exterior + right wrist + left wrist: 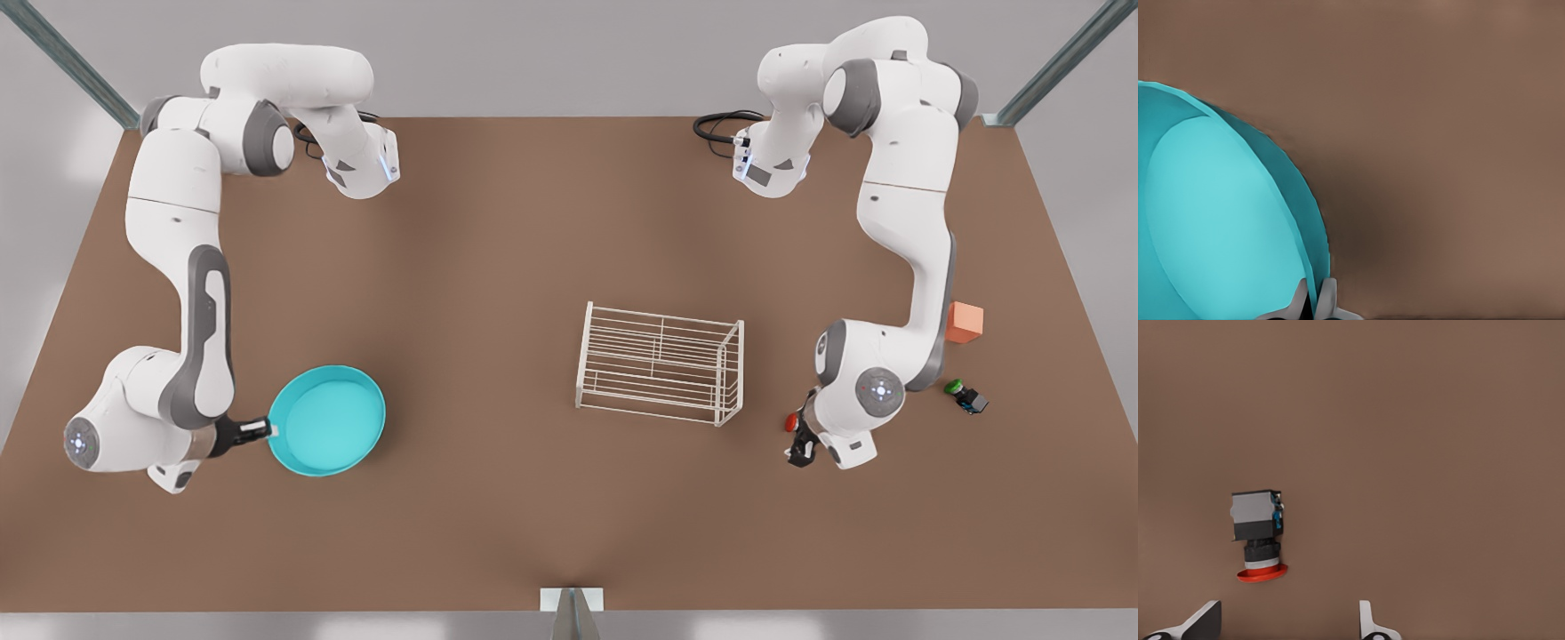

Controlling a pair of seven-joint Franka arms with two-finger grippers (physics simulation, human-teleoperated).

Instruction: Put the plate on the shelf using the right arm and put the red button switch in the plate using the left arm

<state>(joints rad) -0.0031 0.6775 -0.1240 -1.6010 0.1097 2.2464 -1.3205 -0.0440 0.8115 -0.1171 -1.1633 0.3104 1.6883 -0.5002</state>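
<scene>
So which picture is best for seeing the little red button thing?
The left wrist view: the red button switch lies on its side on the table, with its grey-and-black body and red cap both plain, ahead of the open left end effector. The front view shows just a red speck beside that arm. The right wrist view has the plate instead.

plate (pixel 327 420): you see plain glossy turquoise
shelf (pixel 660 363): white wire
red button switch (pixel 1258 535): grey and black body with a blue spot, red cap
cube (pixel 965 321): orange
second switch (pixel 966 395): green cap, black base
bench (pixel 533 267): your plain brown top
arms: white with grey joints
</scene>
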